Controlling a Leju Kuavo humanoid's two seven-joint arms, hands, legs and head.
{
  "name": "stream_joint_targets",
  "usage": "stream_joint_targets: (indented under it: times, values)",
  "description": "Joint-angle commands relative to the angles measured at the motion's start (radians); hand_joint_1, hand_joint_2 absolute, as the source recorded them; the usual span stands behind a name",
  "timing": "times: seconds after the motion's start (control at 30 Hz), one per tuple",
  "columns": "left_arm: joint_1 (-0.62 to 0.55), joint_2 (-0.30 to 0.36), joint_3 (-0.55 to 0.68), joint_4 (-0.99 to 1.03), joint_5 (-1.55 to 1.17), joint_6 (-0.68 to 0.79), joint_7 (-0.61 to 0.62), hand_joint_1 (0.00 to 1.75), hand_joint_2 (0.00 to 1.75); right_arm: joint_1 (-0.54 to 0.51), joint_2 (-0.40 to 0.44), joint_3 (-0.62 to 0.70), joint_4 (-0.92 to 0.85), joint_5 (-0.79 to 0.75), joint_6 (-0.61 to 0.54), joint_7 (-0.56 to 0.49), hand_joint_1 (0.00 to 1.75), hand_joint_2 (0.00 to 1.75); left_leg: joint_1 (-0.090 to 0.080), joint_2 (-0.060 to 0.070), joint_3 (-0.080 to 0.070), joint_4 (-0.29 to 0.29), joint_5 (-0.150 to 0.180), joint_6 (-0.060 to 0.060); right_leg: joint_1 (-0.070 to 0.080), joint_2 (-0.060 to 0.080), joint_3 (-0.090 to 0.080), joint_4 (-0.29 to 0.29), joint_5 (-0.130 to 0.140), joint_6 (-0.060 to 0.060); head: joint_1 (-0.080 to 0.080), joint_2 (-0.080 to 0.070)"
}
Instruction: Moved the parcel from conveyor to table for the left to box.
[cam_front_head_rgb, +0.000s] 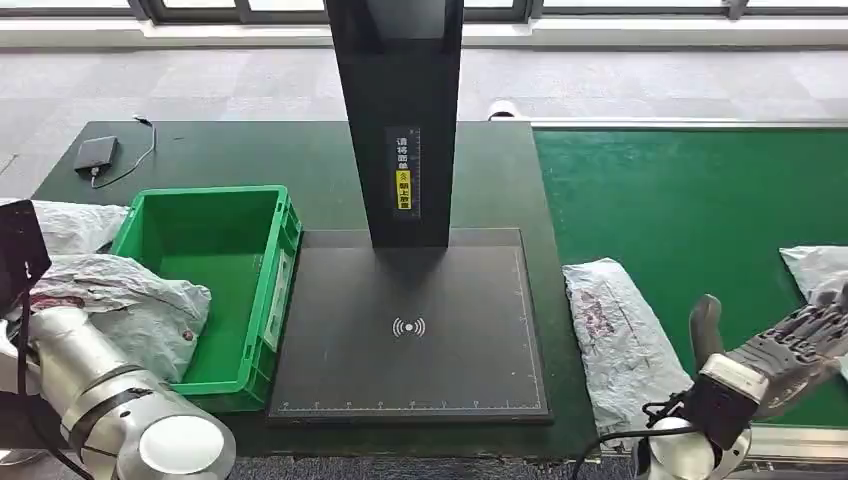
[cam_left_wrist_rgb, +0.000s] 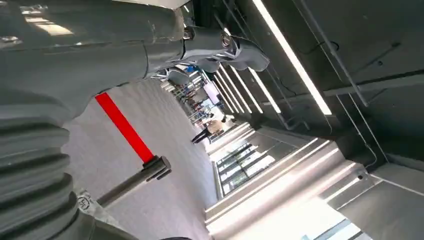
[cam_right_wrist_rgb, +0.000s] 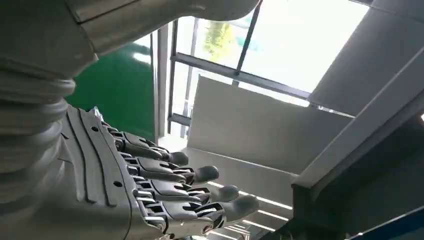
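White-grey plastic mailer parcel with faded red print (cam_front_head_rgb: 620, 335) lies flat, long axis running away from the robot, straddling the seam between the dark green table top (cam_front_head_rgb: 250, 155) and the green conveyor belt (cam_front_head_rgb: 700, 200); its near end reaches the front edge. Nothing grips it.

Right hand (cam_front_head_rgb: 790, 345) hovers over the belt, just right of the parcel, not touching it. Thumb raised, fingers (cam_right_wrist_rgb: 200, 175) extended and slightly spread, palm empty in the right wrist view. A second pale bag (cam_front_head_rgb: 815, 265) sits on the belt at the right edge, just behind that hand.

Left hand (cam_left_wrist_rgb: 220, 47): seen in the left wrist view, fingers partly curled, nothing visible in them; cannot tell whether they are together or apart. The silver left arm (cam_front_head_rgb: 110, 400) enters low left.

Black scanner plate with a wireless symbol (cam_front_head_rgb: 410, 330) lies centre table, black upright post with a yellow label (cam_front_head_rgb: 400, 120) rising from its rear. Green plastic crate (cam_front_head_rgb: 215, 280) stands touching the plate's left edge; crumpled grey-white bags (cam_front_head_rgb: 120, 295) drape over its left rim. Small black device with cable (cam_front_head_rgb: 96, 155) rests at the table's far left.
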Motion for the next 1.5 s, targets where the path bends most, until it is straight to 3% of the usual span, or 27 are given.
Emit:
stream_joint_targets:
  times: [0.03,0.13,0.17,0.27,0.37,0.4,0.47,0.53,0.57,0.6,0.63,0.97,1.0,1.03,1.13,1.5]
  values:
    - [-0.017,-0.017,-0.032,-0.015,0.016,0.0,0.004,0.0,1.75,-0.061,0.044,-0.092,0.082,0.003,0.001,0.0,0.0,1.75,0.001,0.0,0.001,0.0,0.0,0.0,0.001,0.0,0.002,-0.001,0.0,-0.001,0.0,0.0]
    - [-0.011,-0.02,-0.042,-0.017,0.017,0.0,0.004,0.0,1.75,-0.062,0.044,-0.096,0.084,0.004,0.001,0.0,0.0,1.75,0.0,0.001,0.001,0.0,0.0,0.0,0.001,0.0,0.001,-0.001,0.0,-0.001,0.0,0.0]
    - [-0.009,-0.02,-0.048,-0.018,0.019,0.0,0.004,0.0,0.0,-0.062,0.044,-0.098,0.084,0.006,0.001,0.0,0.0,1.75,0.001,0.001,0.002,-0.001,0.0,0.0,0.001,0.0,0.003,-0.002,0.0,-0.001,0.0,0.0]
    - [0.004,-0.027,-0.074,-0.035,0.042,0.0,0.004,0.0,0.0,-0.065,0.044,-0.106,0.087,0.01,0.001,0.0,0.0,1.75,0.001,0.0,0.003,-0.002,0.0,0.0,0.001,0.0,0.004,-0.002,0.0,-0.001,0.0,0.0]
    - [0.06,-0.028,-0.181,-0.037,0.215,0.0,0.004,0.0,0.0,-0.073,0.044,-0.129,0.106,0.019,0.001,0.0,0.0,1.75,0.001,0.001,0.004,-0.003,0.0,0.0,0.001,0.0,0.004,-0.003,0.0,-0.001,0.0,0.0]
    - [0.092,-0.028,-0.246,-0.031,0.297,0.0,0.004,0.0,1.75,-0.077,0.044,-0.139,0.12,0.026,0.001,0.0,0.0,1.75,0.001,0.0,0.002,-0.001,0.0,0.0,0.001,0.0,0.003,-0.002,0.0,-0.001,0.0,0.0]
    - [0.199,-0.027,-0.481,-0.004,0.517,0.0,0.004,0.0,1.75,-0.087,0.044,-0.173,0.158,0.051,0.001,0.0,0.0,1.75,0.001,-0.003,0.002,-0.001,0.0,0.0,0.001,-0.003,0.003,-0.002,0.0,0.0,0.0,0.0]
    - [0.328,0.025,-0.759,0.004,0.82,-0.146,0.004,0.0,1.75,-0.084,0.044,-0.167,0.214,0.192,0.001,0.111,0.0,1.75,0.001,-0.004,0.004,-0.003,0.001,0.0,0.001,-0.004,0.006,-0.005,0.0,-0.001,0.0,0.0]
    - [0.367,0.018,-0.813,-0.026,0.849,-0.186,0.004,0.0,1.75,-0.088,0.044,-0.178,0.241,0.277,0.001,0.169,0.0,1.75,0.001,-0.003,0.003,-0.002,0.001,0.0,0.001,-0.004,0.004,-0.003,0.0,-0.001,0.0,0.0]
    - [0.429,0.024,-0.91,-0.064,0.923,-0.348,0.004,0.0,1.75,-0.095,0.044,-0.203,0.271,0.386,0.001,0.231,0.0,1.75,0.001,-0.004,0.005,-0.004,0.001,0.0,0.002,-0.005,0.006,-0.005,0.0,-0.001,0.0,0.0]
    - [0.473,0.023,-0.963,-0.09,0.958,-0.419,0.004,0.0,1.75,-0.103,0.044,-0.212,0.311,0.461,0.001,0.29,0.0,1.75,0.001,-0.002,0.004,-0.002,0.0,0.0,0.001,-0.002,0.004,-0.004,0.0,0.0,0.0,0.0]
    - [0.486,0.023,-0.98,-0.096,0.969,-0.439,0.004,0.0,1.75,-0.109,0.044,-0.218,0.332,0.481,0.001,0.303,0.0,1.75,0.0,0.001,0.003,-0.002,-0.001,0.0,0.0,0.0,0.003,-0.002,0.0,-0.001,0.0,0.0]
    - [0.568,0.055,-1.062,-0.122,1.109,-0.691,0.011,0.0,1.75,-0.151,-0.006,-0.168,0.548,0.679,0.079,0.551,0.0,1.75,-0.001,0.0,0.003,-0.002,-0.001,0.0,0.0,0.0,0.003,-0.002,0.0,-0.001,0.0,0.0]
    - [0.609,0.028,-1.076,-0.149,1.092,-0.782,0.004,0.0,1.75,-0.179,-0.042,-0.137,0.642,0.655,0.028,0.569,0.0,1.75,-0.001,0.0,0.002,-0.001,-0.001,0.0,0.0,0.0,0.002,-0.001,0.0,-0.001,0.0,0.0]
    - [0.696,0.009,-1.151,-0.218,1.081,-0.803,0.004,0.0,1.75,-0.251,-0.094,-0.117,0.841,0.645,0.001,0.594,0.0,1.75,0.001,0.006,0.007,-0.005,-0.002,0.0,0.002,0.005,0.007,-0.006,0.001,-0.002,0.0,0.0]
    - [0.716,0.017,-1.21,-0.194,1.056,-0.842,0.004,0.0,1.75,-0.286,-0.122,-0.074,0.954,0.65,0.022,0.676,0.0,1.75,0.001,0.003,0.006,-0.003,-0.003,-0.001,0.002,0.003,0.005,-0.004,-0.001,-0.002,0.0,0.0]
